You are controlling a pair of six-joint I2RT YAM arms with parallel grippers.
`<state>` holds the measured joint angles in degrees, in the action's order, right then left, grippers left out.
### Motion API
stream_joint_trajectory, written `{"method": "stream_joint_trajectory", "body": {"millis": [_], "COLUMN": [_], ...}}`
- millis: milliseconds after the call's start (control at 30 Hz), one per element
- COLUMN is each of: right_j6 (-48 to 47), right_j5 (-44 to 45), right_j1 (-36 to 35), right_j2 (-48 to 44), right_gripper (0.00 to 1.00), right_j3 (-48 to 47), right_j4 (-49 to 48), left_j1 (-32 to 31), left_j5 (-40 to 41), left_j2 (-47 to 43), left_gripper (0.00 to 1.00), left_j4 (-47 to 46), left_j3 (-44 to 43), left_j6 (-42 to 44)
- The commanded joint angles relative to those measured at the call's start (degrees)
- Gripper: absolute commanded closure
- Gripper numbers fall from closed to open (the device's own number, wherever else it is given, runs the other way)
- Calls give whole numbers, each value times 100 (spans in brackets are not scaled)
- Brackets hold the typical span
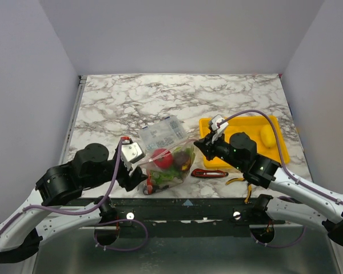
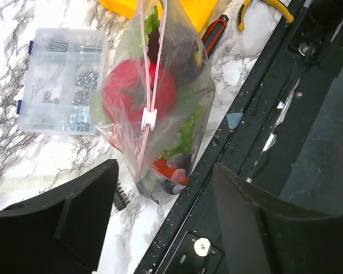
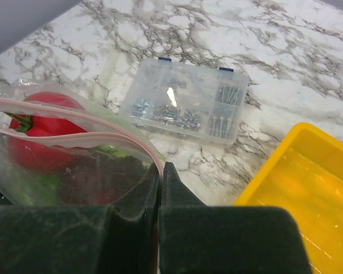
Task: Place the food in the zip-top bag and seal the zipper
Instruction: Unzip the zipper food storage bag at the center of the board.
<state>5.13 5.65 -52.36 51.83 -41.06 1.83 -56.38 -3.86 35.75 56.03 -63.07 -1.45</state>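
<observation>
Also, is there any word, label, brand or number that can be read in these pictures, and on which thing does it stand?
No text can be read in any of the three views.
The zip-top bag: no print shows on it.
The compartment box: no label shows on it, and the small parts inside are screws, bolts and nuts.
The yellow tray: plain, with no marking.

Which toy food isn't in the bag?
The yellow fruit: it lies alone in the yellow tray, while the red tomato, purple eggplant and greens all sit inside the bag.
</observation>
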Motion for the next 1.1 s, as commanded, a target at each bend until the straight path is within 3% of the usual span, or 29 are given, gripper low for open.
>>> {"method": "stream_joint_trajectory", "body": {"millis": [0, 233, 367, 567, 667, 700, 767, 833, 900, 1067], "right_j6": [-13, -104, -117, -173, -378, -452, -713, -899, -1201, -1760], "right_j5": [172, -99, -174, -208, -615, -878, -1176, -1450, -2000, -3364], "right_j1": [33, 37, 37, 41, 41, 41, 41, 27, 33, -121], "right_j2": [-115, -149, -122, -99, 27, 63, 106, 94, 137, 914], "right_gripper": [100, 100, 100, 100, 100, 93, 57, 31, 23, 22], "right_j3": [1, -10, -49, -134, -268, -362, -669, -958, -1117, -1707], "right_j4": [28, -2, 2, 26, 138, 237, 585, 711, 604, 472], "left_j1": [-31, -31, -22, -13, -13, -9, -7, -12, -11, -5], "left_j5": [463, 719, 577, 539, 583, 586, 487, 412, 255, -104], "left_j2": [-201, -578, -520, -401, -467, -473, -474, -479, -421, -103], "left_gripper": [27, 28, 46, 73, 100, 100, 100, 100, 100, 100], "left_j4": [-101, -1218, -1647, -1509, -1636, -1652, -1653, -1712, -1754, -1666], "left_j3": [226, 1005, 1243, 1209, 1244, 1238, 1169, 1097, 996, 691], "left_j6": [-33, 561, 793, 899, 1031, 1060, 1133, 1197, 1282, 1389]}}
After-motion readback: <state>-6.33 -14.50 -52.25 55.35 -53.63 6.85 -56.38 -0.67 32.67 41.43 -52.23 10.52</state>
